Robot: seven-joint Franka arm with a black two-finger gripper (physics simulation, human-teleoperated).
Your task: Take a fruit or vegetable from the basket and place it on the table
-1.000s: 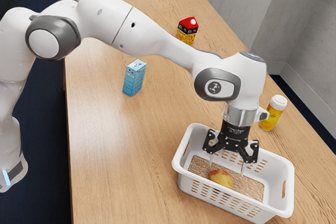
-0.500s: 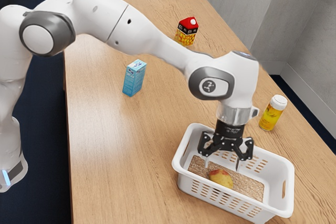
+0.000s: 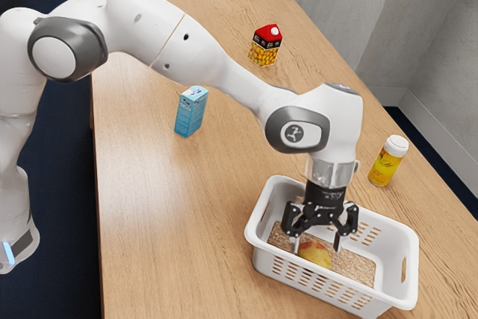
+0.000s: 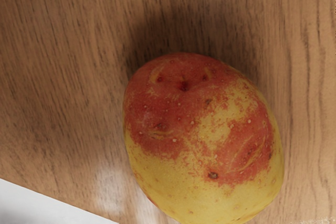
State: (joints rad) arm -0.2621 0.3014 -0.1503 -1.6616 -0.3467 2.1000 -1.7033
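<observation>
In the exterior view my gripper [image 3: 317, 246] is down inside the white basket [image 3: 407, 248], its two fingers open and apart. A red-and-yellow potato [image 3: 315, 256] lies on the basket's brown bottom, just below and between the fingertips. One finger is near the potato's side toward the exterior view's left, the other stands off its opposite side. From the hand, the potato [image 4: 202, 140] looks large and close, its upper part mostly red and its lower part yellow.
Beside the basket, toward the exterior view's right, stands a yellow bottle [image 3: 387, 162] with a white cap. A blue carton [image 3: 191, 111] and a red-topped carton [image 3: 265, 45] stand farther off on the wooden table [image 3: 164, 207].
My hand has moved toward the exterior view's left and then lower, bringing the open fingers over the potato and close to it. The potato and basket have stayed put.
</observation>
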